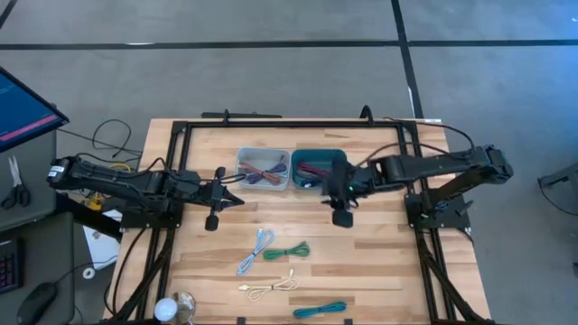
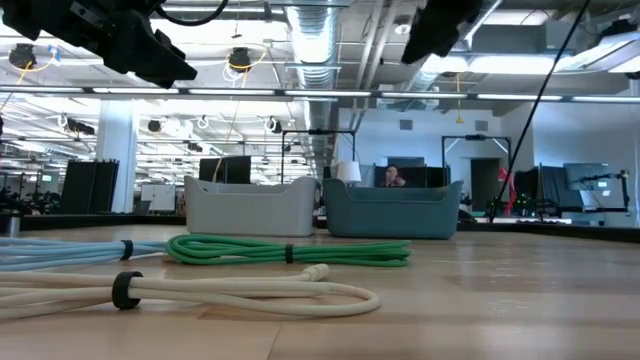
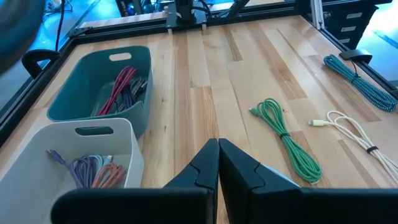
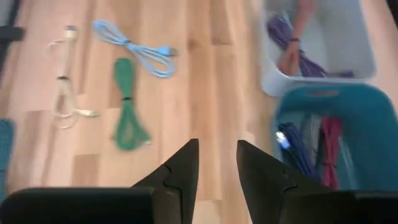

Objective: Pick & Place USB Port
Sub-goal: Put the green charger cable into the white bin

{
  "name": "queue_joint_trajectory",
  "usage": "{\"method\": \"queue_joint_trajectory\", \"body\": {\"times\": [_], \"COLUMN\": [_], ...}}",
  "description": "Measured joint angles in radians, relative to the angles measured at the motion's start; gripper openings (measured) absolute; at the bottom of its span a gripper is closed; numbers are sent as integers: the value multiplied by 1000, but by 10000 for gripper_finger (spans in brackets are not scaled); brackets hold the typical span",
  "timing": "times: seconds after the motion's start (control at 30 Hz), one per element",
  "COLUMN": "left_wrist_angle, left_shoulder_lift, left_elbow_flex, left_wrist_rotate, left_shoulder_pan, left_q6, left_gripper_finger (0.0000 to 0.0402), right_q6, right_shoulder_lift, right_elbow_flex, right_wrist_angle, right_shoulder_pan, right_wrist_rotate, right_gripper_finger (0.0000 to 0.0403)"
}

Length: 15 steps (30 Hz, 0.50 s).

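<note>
- The left arm reaches in from the table's left side, its left gripper (image 1: 213, 200) held above the wood with fingers (image 3: 208, 168) pressed together.
- The right arm reaches in from the right, its right gripper (image 1: 342, 200) with fingers (image 4: 183, 165) parted, holding nothing.

Scissors (image 1: 14, 181) on a side surface, blue screen (image 1: 20, 106) nearby, mouse (image 1: 36, 302) lower down; person (image 2: 390, 177) seated far behind the table.

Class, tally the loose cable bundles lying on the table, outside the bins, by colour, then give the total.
Light blue cable: 1
Green cable: 1
Cream cable: 1
Teal cable: 1
Total: 4
</note>
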Motion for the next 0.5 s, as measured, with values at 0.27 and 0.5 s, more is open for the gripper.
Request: {"method": "queue_joint_trajectory", "body": {"times": [0.27, 0.5], "left_wrist_angle": [40, 213], "left_shoulder_lift": [25, 173], "left_elbow_flex": [0, 1], "left_wrist_rotate": [0, 0], "left_shoulder_pan": [0, 0], "left_q6": [0, 3], "left_gripper_finger": [11, 12], "right_q6": [-17, 74], "right_shoulder_lift": [-32, -31], "right_elbow_flex": [0, -45], "right_wrist_angle": [36, 24], "right_shoulder_pan": [227, 299], "right_wrist_rotate": [360, 487], "right_gripper_finger": [102, 102]}}
